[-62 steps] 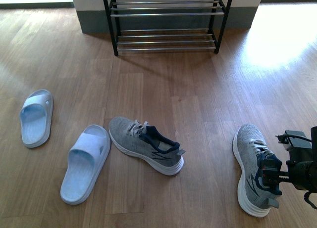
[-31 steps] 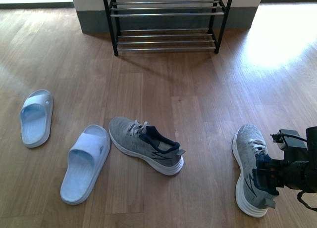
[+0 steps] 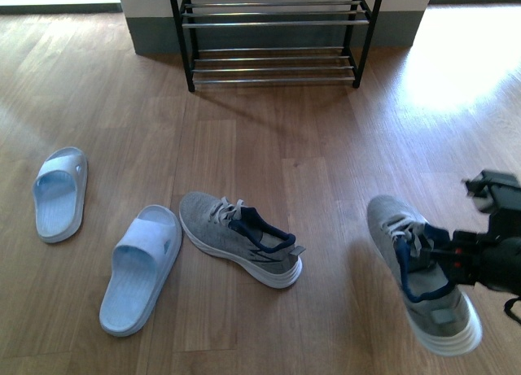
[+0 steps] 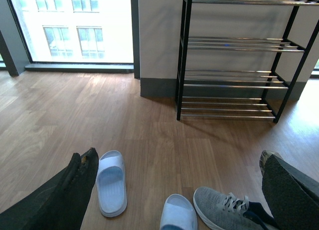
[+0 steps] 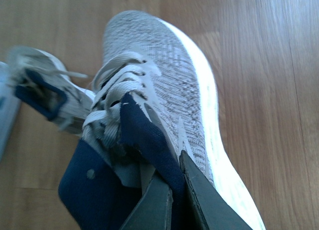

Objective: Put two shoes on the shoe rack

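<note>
1. Right gripper (image 3: 444,259): jaws pinched tight on the navy collar of one grey sneaker (image 3: 411,265), which is at 4 o'clock, tilted and blurred.
2. Left gripper (image 4: 177,157): fingers spread wide, holding nothing.
3. Second sneaker (image 3: 240,238): 6 o'clock, sole down on the wood floor (image 3: 326,147).
4. Pale blue slides (image 3: 142,268): 8 o'clock, lying apart on the floor.
5. Shoe rack (image 3: 273,33): 12 o'clock, against the wall.

knit cloth sneaker (image 3: 419,271), chrome-rod rack (image 3: 274,33), wood floor (image 3: 326,163)

Wood-plank floor (image 3: 285,163): far slide (image 3: 59,193) and near slide (image 3: 141,268) lie apart at left. Grey sneaker (image 3: 239,237) lies just beside the near slide. Shoe rack (image 3: 275,23) stands at the far wall.
</note>
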Robot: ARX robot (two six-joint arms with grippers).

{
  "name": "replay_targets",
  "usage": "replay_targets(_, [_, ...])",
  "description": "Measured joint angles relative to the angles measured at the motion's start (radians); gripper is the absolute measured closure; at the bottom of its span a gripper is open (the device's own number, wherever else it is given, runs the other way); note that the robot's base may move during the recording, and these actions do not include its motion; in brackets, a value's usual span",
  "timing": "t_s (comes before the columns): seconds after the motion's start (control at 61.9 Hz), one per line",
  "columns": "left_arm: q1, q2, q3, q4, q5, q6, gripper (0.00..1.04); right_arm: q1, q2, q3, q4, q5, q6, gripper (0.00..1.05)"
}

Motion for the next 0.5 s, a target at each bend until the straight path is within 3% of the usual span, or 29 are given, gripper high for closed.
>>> replay_targets(0.339, [0.0,0.0,0.0,0.0,0.0,0.0,0.09,-0.031,-0.94,-0.119,-0.51,-0.139,0.089,1.03])
replay_targets(0.501, [0.0,0.0,0.0,0.0,0.0,0.0,0.09,-0.082,-1.232,-0.178,-0.613,-0.162,0.116,1.03])
